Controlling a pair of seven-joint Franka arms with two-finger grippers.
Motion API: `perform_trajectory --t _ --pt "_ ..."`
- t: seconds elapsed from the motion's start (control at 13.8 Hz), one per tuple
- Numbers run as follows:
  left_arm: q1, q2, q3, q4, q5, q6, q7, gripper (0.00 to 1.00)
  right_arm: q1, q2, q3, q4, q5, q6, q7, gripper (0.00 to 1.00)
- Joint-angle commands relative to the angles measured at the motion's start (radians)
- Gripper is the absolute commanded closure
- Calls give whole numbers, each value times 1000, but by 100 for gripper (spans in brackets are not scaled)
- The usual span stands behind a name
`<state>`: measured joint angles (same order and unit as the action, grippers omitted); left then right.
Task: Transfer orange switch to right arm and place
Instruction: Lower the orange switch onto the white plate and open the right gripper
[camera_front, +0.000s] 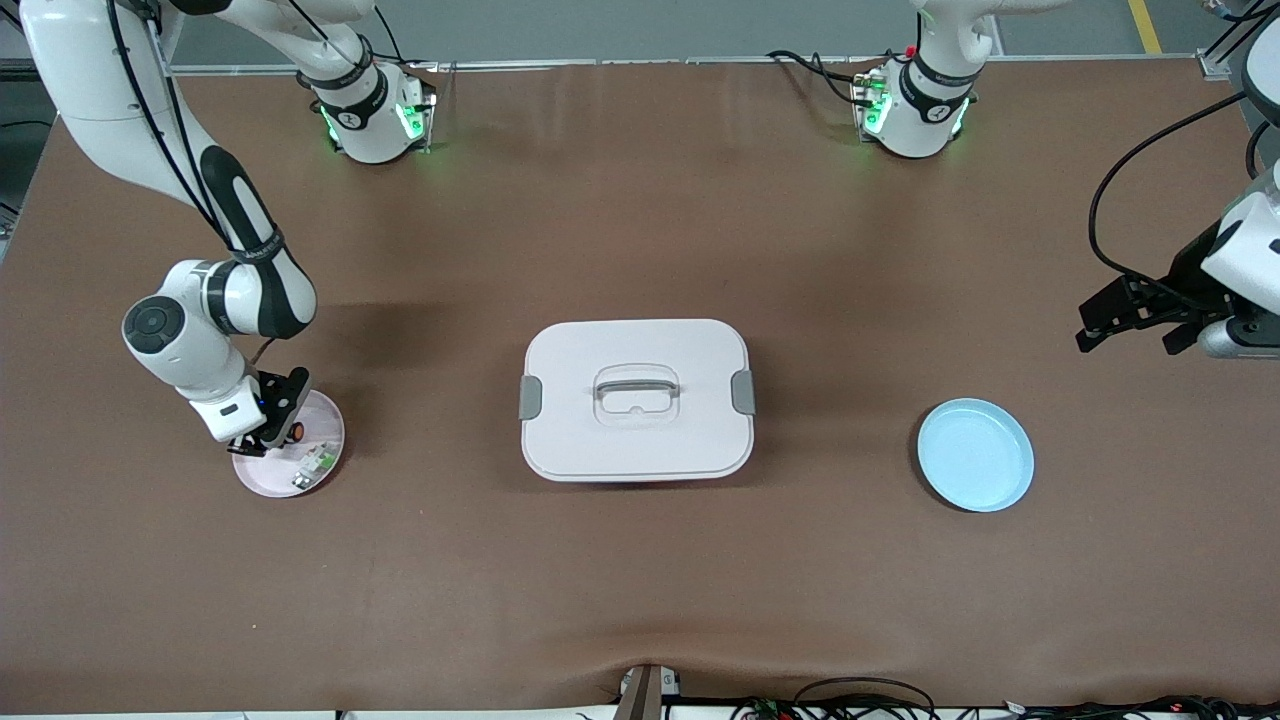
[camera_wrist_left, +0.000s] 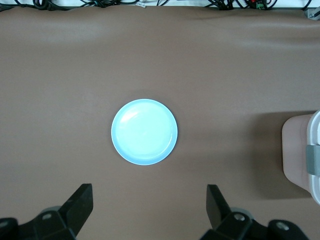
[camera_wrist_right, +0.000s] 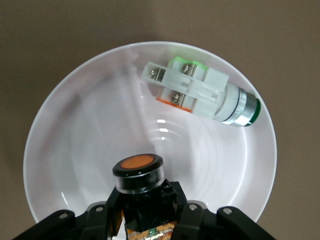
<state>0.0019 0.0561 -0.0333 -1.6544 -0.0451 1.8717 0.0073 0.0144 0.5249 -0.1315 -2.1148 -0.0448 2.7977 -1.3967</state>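
Right wrist view alone: orange switch (camera_wrist_right: 139, 172) in right hand (camera_wrist_right: 142, 210).

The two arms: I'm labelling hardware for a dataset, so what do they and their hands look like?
Both arms are white, rounded and jointed, with black bands at the joints and black cables along them; their bases glow green. The right hand and left hand are black, each with two blocky fingers.

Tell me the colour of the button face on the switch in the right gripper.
Orange, on the switch; clearest in the right wrist view.
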Motion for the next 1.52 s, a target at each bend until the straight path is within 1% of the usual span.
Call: perform_trajectory --t 0.0,0.07,0.14,0.22,0.29,0.65,0.87,1.23,1.45 --pt "-19 10 12 25 14 -13 3 0 -28 12 20 6 -15 9 -10 100" --pt "-37 13 27 24 14 -13 2 0 -28 14 20 9 -3 9 -4 100" --pt "-71 14 62 25 14 -13 2 0 -31 23 20 12 6 11 8 72" --pt "-112 16 105 25 14 -13 2 0 -42 30 21 19 16 9 8 1" --pt "-129 16 121 24 14 -14 2 0 -48 30 23 21 16 11 8 0" --pt "-123 13 119 25 14 -16 0 0 -47 30 23 22 16 9 10 0" --pt "-122 8 115 25 14 -17 -3 0 -45 24 33 30 20 -9 18 0" --pt "-122 5 112 25 16 -22 -17 0 -36 -2 50 78 59 -167 57 0" --pt "-122 4 116 27 16 -26 -10 0 -31 -17 52 140 59 -300 111 0"
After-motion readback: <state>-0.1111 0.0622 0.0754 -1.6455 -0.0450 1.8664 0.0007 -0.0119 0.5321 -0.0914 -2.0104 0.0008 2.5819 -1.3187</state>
